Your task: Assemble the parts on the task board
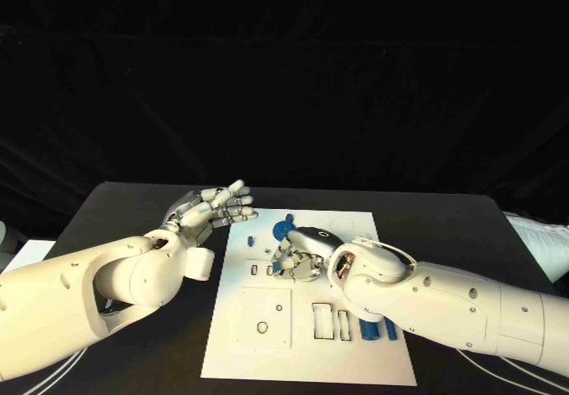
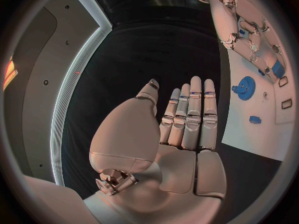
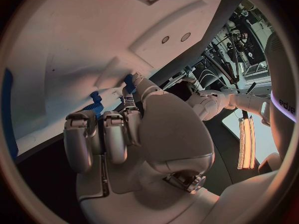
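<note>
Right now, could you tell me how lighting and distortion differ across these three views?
Head view: even light, black backdrop, straight task board. Left wrist view: fisheye bends the board's edge; warm tint on the left hand. Right wrist view: right hand looms close; bright lamp glare at the rim.

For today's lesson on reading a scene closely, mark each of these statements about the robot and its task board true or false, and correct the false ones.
1. The silver left hand holds a blue part. False: it holds nothing, its fingers straight and apart.
2. The silver right hand is over the white task board. True.
3. A round blue gear part lies on the board. True.
4. The left hand rests on the board. False: it is beside the board's edge, over the black table.
5. Long blue bar parts lie on the board by the right arm. True.
</note>
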Robot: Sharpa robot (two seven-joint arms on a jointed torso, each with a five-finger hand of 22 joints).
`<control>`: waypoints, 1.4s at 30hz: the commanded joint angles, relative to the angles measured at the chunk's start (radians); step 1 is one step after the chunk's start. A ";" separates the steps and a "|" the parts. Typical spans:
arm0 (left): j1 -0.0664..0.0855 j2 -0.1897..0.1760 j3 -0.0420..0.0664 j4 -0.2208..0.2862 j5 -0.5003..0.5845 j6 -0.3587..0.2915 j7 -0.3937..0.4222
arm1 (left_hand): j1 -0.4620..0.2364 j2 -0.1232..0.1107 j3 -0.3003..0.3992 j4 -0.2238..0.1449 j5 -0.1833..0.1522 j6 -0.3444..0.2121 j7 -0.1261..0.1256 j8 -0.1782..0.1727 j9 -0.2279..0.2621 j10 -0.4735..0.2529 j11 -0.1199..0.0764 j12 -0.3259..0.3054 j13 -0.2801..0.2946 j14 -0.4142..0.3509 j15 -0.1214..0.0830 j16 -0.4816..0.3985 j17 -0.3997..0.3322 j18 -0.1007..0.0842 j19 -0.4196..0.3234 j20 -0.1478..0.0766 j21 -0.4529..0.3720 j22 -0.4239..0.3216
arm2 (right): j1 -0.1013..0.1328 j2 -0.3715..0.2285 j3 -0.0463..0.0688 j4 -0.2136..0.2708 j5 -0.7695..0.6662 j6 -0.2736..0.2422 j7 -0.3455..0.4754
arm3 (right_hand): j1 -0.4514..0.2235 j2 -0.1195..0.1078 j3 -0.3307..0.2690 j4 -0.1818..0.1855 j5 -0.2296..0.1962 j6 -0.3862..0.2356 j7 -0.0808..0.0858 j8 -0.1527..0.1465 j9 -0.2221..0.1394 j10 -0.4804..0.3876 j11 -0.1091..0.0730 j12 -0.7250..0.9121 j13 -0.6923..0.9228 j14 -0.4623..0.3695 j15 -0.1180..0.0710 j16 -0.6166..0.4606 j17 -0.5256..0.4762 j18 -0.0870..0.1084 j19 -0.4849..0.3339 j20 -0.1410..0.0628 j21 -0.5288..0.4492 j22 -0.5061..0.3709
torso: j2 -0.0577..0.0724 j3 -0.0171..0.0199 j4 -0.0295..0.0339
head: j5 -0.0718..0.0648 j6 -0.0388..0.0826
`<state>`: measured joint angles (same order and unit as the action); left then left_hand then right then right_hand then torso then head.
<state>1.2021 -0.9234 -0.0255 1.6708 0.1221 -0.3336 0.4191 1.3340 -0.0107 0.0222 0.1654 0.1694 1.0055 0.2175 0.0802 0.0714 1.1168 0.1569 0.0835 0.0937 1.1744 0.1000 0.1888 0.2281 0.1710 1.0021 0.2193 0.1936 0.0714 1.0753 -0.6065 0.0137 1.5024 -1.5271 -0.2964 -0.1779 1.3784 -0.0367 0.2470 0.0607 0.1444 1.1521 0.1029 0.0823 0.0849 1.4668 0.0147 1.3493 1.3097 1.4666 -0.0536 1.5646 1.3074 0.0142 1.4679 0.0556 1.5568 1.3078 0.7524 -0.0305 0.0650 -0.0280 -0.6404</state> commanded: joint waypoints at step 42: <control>0.000 0.000 0.000 0.002 0.003 0.023 0.003 | 0.006 0.004 -0.001 -0.009 0.005 -0.003 0.000 -0.004 0.001 -0.006 0.000 -0.007 0.000 0.002 0.005 -0.005 0.002 0.013 0.010 0.000 -0.006 -0.002 | -0.008 0.005 -0.007 0.009 -0.125 0.074 -0.132 | -0.130 -0.093 -0.053 0.052 0.009 -0.081 0.021 -0.020 -0.021 -0.027 0.023 -0.158 0.074 0.100 0.020 -0.003 0.245 -0.001 0.073 0.016 -0.014 0.207 | 0.000 -0.0001 0.0003 | -0.007 0.001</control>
<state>1.2021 -0.9244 -0.0255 1.6702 0.1227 -0.3308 0.4172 1.3340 -0.0107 0.0220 0.1599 0.1694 1.0055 0.2175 0.0802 0.0714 1.1168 0.1569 0.0835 0.0938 1.1744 0.1000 0.1888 0.2290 0.1710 1.0021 0.2193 0.1936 0.0714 1.0758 -0.6004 0.0146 1.5220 -1.6392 -0.2594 -0.2718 1.2539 -0.1300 0.1958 0.1119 0.1577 1.0756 0.1236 0.0653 0.0643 1.4463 0.0371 1.1935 1.3077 1.4664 -0.0392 1.5645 1.3079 0.0141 1.4643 0.0668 1.5485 1.3073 0.7525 -0.0305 0.0650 -0.0347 -0.6397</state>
